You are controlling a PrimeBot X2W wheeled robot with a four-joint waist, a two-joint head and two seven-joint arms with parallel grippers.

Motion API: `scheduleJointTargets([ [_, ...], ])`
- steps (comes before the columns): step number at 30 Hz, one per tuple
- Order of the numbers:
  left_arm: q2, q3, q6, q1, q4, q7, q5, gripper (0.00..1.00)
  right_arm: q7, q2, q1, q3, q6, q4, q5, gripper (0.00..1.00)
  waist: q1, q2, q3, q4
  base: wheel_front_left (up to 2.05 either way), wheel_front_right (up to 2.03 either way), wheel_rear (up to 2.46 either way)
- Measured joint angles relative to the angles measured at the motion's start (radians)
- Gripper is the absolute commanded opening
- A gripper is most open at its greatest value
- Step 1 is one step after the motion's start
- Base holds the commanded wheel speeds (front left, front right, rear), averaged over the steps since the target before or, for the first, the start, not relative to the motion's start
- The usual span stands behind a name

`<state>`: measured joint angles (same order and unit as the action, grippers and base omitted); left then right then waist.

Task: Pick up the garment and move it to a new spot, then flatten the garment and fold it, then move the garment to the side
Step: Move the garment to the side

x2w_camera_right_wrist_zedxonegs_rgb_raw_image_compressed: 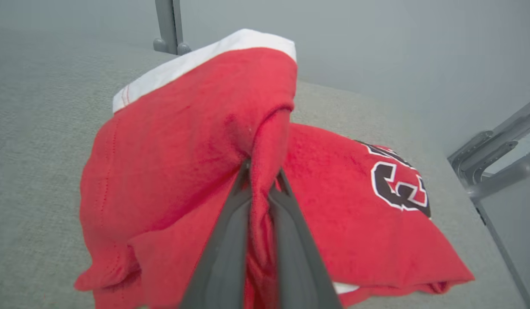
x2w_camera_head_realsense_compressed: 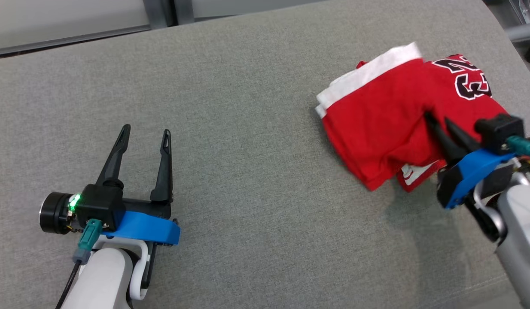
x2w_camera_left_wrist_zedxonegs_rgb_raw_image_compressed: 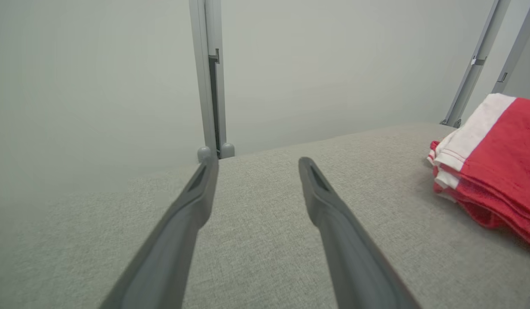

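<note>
The garment (x2w_camera_head_realsense_compressed: 385, 120) is a red jersey with a white band and black-and-white numerals, bunched up at the right of the grey cloth-covered table (x2w_camera_head_realsense_compressed: 248, 128). My right gripper (x2w_camera_head_realsense_compressed: 437, 119) is shut on a ridge of its red fabric, which rises between the two dark fingers (x2w_camera_right_wrist_zedxonegs_rgb_raw_image_compressed: 230, 240) in the right wrist view, where the garment (x2w_camera_right_wrist_zedxonegs_rgb_raw_image_compressed: 170, 163) drapes to both sides. My left gripper (x2w_camera_head_realsense_compressed: 145, 135) stands open over bare table at the lower left, nothing between its fingers (x2w_camera_left_wrist_zedxonegs_rgb_raw_image_compressed: 192, 201). The left wrist view shows the garment's (x2w_camera_left_wrist_zedxonegs_rgb_raw_image_compressed: 501, 159) layered edge at far right.
Grey metal frame posts (x2w_camera_left_wrist_zedxonegs_rgb_raw_image_compressed: 211, 81) and pale wall panels stand behind the table's far edge. More frame rails (x2w_camera_right_wrist_zedxonegs_rgb_raw_image_compressed: 492, 163) run past the table's right edge, close to the garment. The wide middle of the table between my two grippers is bare cloth.
</note>
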<state>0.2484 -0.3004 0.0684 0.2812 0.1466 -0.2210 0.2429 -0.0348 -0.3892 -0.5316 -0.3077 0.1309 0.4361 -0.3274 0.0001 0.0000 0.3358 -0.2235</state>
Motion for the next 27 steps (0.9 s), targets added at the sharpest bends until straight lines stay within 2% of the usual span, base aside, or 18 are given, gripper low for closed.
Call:
scheduleJointTargets([
  [8, 0.013, -0.022, -0.008, 0.041, -0.013, 0.014, -0.018, 1.00, -0.028, -0.079, -0.092, 0.165, 0.000, 0.138, 0.032, 0.00, 0.0000, 0.0000, 0.057, -0.024, 0.00, 0.00, 0.00],
  [21, 0.041, -0.045, -0.026, 0.133, -0.046, 0.043, -0.042, 1.00, -0.072, -0.026, -0.180, 0.322, 0.000, 0.261, 0.077, 0.02, 0.0000, 0.0001, 0.162, -0.037, 0.00, 0.00, 0.00],
  [22, 0.041, -0.049, -0.029, 0.140, -0.047, 0.044, -0.044, 1.00, -0.072, -0.026, -0.187, 0.337, 0.000, 0.279, 0.082, 0.25, 0.0001, 0.0001, 0.169, -0.035, 0.00, 0.00, 0.00],
  [23, 0.041, -0.053, -0.031, 0.145, -0.047, 0.044, -0.045, 1.00, -0.072, -0.026, -0.192, 0.352, 0.000, 0.297, 0.084, 0.42, 0.0001, 0.0001, 0.175, -0.032, 0.00, 0.00, 0.00],
  [26, 0.042, -0.057, -0.033, 0.147, -0.040, 0.044, -0.045, 1.00, -0.093, -0.012, -0.205, 0.376, 0.000, 0.324, 0.100, 0.50, 0.0000, 0.0001, 0.189, -0.026, 0.00, 0.00, 0.00],
  [27, 0.042, -0.057, -0.033, 0.147, -0.037, 0.044, -0.044, 1.00, -0.098, -0.005, -0.208, 0.388, 0.000, 0.333, 0.108, 0.70, 0.0001, 0.0001, 0.191, -0.025, 0.00, 0.00, 0.00],
])
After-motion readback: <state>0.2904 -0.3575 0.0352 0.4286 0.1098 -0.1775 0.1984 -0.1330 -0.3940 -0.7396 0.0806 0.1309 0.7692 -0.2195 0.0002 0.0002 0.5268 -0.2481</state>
